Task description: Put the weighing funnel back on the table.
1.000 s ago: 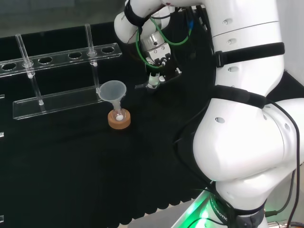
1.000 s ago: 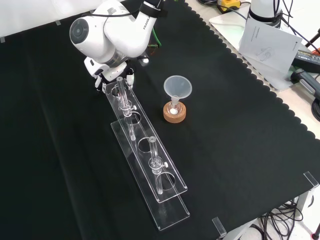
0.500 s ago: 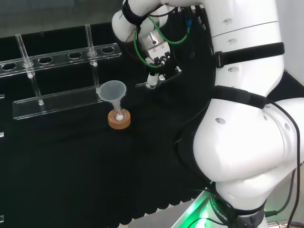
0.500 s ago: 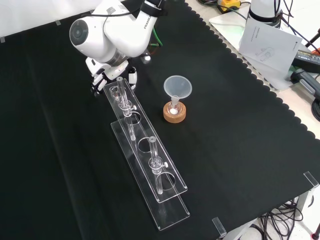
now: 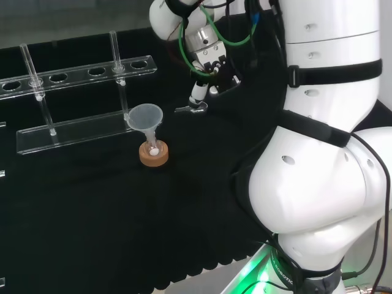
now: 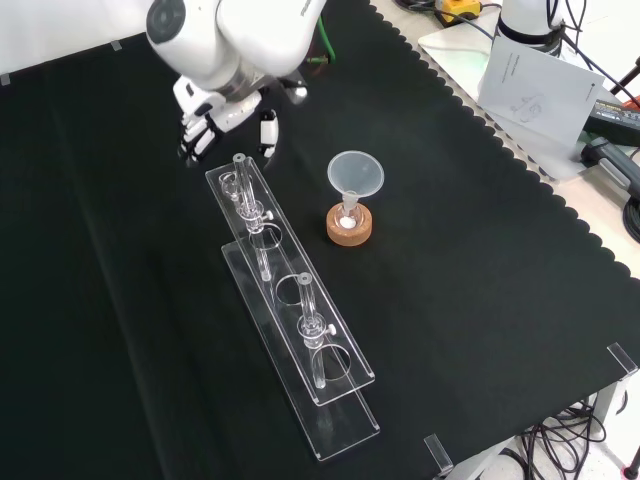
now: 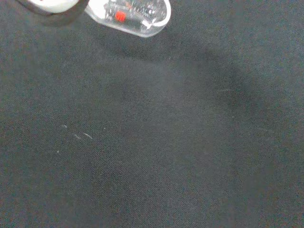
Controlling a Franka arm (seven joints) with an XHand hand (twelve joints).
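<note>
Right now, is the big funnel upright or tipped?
Upright: the funnel stands mouth up, stem in the flask on a cork ring.

"Where can the hand (image 6: pixel 207 112) pass?"
"In the front view, the cloth (image 6: pixel 100 300) left of the rack (image 6: pixel 318 345) lies bare. The funnel (image 6: pixel 356 172) stands near its right, with a lane between."

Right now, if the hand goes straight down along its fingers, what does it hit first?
Probably the weighing funnel, lying on the cloth just under the fingertips of the hand in the head view. Depth is unclear; it may miss and land on bare cloth beside it.
</note>
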